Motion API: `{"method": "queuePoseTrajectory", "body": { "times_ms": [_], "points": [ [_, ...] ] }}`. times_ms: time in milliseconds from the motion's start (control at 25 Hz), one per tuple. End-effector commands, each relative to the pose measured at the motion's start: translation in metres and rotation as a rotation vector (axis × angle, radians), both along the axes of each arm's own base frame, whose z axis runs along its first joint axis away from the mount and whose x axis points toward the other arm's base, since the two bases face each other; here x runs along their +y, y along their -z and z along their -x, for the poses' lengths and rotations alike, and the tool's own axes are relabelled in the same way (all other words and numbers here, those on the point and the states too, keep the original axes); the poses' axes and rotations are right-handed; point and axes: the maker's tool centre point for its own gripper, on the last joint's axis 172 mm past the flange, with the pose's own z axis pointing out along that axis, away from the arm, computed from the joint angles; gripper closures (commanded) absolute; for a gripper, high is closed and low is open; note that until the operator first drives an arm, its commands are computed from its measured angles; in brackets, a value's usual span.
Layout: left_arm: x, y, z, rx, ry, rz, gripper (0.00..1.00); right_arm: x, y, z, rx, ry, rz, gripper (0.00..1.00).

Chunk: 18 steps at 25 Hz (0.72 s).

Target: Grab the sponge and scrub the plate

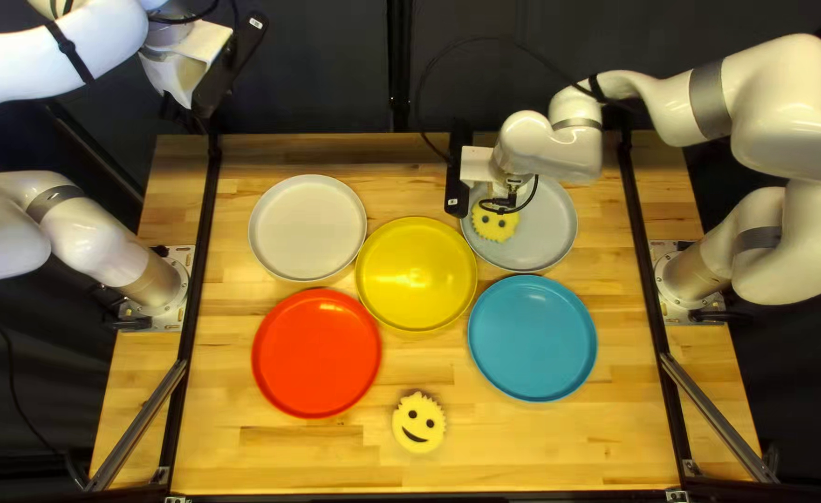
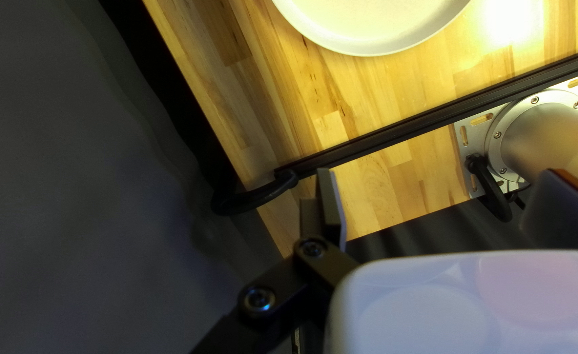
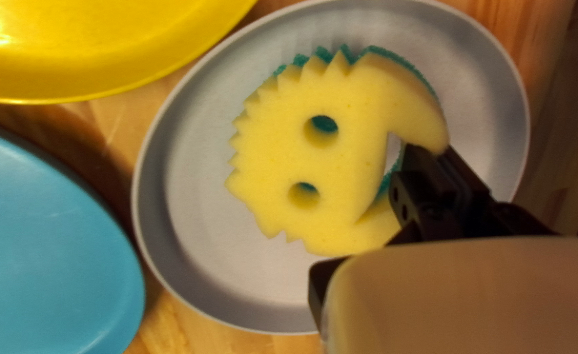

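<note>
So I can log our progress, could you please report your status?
Left gripper open. Right gripper at yellow smiley sponge, grip unclear. Sponge over gray plate; no obstruction visible.

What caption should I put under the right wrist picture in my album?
Smiley sponge meets the right tool over a gray plate, yellow plate and blue plate nearby.

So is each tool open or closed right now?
Left tool: open, with nothing in its grip.
Right tool: closed on the mouth-side edge of a yellow smiley-face sponge, over the gray plate.
</note>
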Motion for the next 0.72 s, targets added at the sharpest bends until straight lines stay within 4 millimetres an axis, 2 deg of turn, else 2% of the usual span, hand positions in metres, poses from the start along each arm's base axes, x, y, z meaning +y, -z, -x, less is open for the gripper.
{"method": "queuePoseTrajectory", "body": {
  "times_ms": [40,240,720],
  "points": [
    [0.0,0.0,0.0,0.0,0.0,0.0,0.0,-0.022,0.004,0.001,0.0,0.018,0.0,1.0],
    [0.0,0.0,0.0,0.0,0.0,0.0,0.0,-0.023,0.004,0.003,-0.008,0.035,0.013,1.0],
    [0.0,0.0,0.0,0.0,0.0,0.0,0.0,0.035,0.004,0.013,-0.012,0.0,0.05,1.0]
  ]
}}
